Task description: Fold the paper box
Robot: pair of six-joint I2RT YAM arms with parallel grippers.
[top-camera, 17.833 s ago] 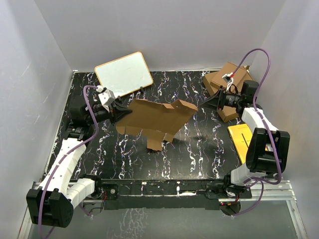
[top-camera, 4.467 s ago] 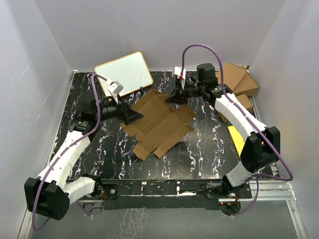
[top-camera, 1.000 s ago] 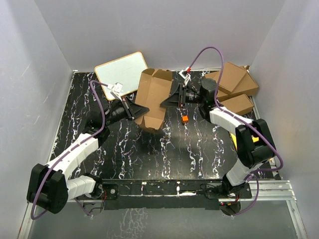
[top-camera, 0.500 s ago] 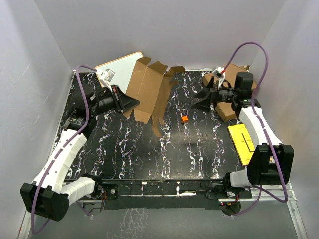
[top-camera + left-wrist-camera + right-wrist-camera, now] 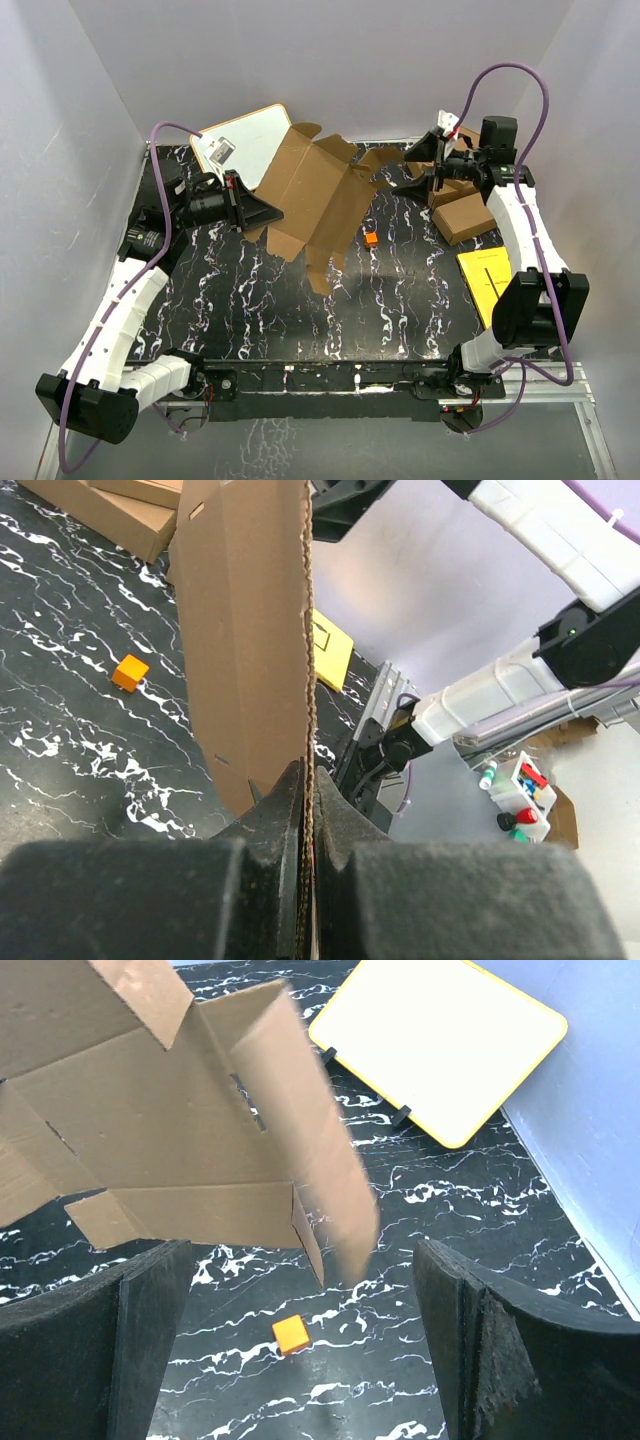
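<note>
The paper box (image 5: 320, 200) is a flat sheet of brown die-cut cardboard with flaps, held tilted above the back middle of the table. My left gripper (image 5: 262, 212) is shut on its left edge. In the left wrist view the corrugated edge of the box (image 5: 245, 630) runs straight down into the left gripper (image 5: 308, 780). My right gripper (image 5: 412, 172) stands open just right of the box's right flap, holding nothing. In the right wrist view the box (image 5: 150, 1130) fills the upper left, one flap blurred, beyond the wide-apart jaws of the right gripper (image 5: 305, 1295).
A small orange cube (image 5: 370, 239) (image 5: 291, 1335) lies on the black marbled table under the box. A white board with a yellow rim (image 5: 245, 145) leans at the back left. Larger brown cartons (image 5: 465, 215) and a yellow sheet (image 5: 487, 280) sit along the right side.
My right gripper has opened, let go of the box and risen toward the back of the table. The box has spread out wider while the left gripper keeps hold and has risen.
</note>
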